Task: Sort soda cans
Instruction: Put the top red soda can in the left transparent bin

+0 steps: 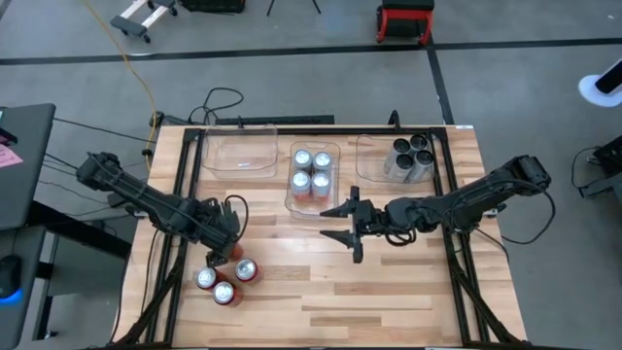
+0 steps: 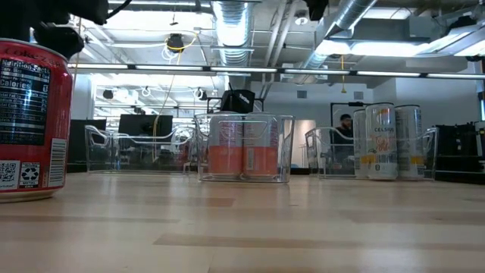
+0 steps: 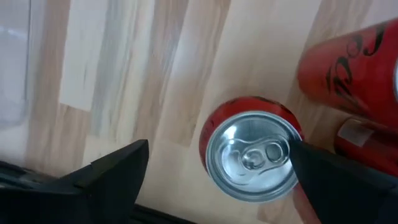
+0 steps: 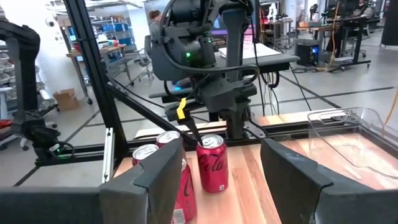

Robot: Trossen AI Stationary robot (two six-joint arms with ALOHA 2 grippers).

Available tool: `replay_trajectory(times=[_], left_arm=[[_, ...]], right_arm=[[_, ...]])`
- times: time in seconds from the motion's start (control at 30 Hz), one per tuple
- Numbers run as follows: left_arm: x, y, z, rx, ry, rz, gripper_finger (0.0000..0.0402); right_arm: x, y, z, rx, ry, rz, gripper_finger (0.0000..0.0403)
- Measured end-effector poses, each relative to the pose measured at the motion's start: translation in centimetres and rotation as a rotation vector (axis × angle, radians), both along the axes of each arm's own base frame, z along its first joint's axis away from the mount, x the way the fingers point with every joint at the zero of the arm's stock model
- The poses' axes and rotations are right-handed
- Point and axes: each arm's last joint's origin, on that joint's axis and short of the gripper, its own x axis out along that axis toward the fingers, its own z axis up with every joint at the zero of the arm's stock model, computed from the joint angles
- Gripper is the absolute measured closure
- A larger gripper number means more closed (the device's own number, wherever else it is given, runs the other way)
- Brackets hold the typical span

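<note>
From above, the pale butcher-block table (image 1: 389, 282) carried three clear plastic bins: an empty one (image 1: 238, 151), a middle one (image 1: 314, 177) with four silver-topped cans, a right one (image 1: 403, 158) with dark-topped cans. Four red cans (image 1: 225, 282) stood loose near the left gripper (image 1: 225, 248); the right gripper (image 1: 348, 224) hung open and empty mid-table.

At table level, a glossy red can (image 2: 30, 121) loomed left.

The left wrist camera showed wide-spread dark fingers (image 3: 112, 177) flanking a round aluminium lid (image 3: 252, 155), gripping nothing.

The right wrist camera showed parted fingers (image 4: 292, 174) facing a cylindrical red can (image 4: 212, 163)
</note>
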Motion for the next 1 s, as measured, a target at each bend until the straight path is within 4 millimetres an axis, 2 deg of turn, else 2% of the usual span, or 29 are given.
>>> replay_trajectory(times=[0.2, 0.53, 1.0], left_arm=[[0.1, -0.1, 0.2, 0.003, -0.004, -0.073, 0.0015], [-0.1, -0.4, 2.1, -0.058, -0.009, -0.102, 0.0015], [0.1, -0.4, -0.7, -0.024, -0.013, -0.100, 0.0014]], right_arm=[[0.0, 0.0, -0.1, -0.004, 0.007, 0.000, 0.0168], [0.1, -0.4, -0.3, -0.007, 0.029, -0.012, 0.0168], [0.2, -0.8, -0.8, 0.020, 0.081, -0.030, 0.0168]])
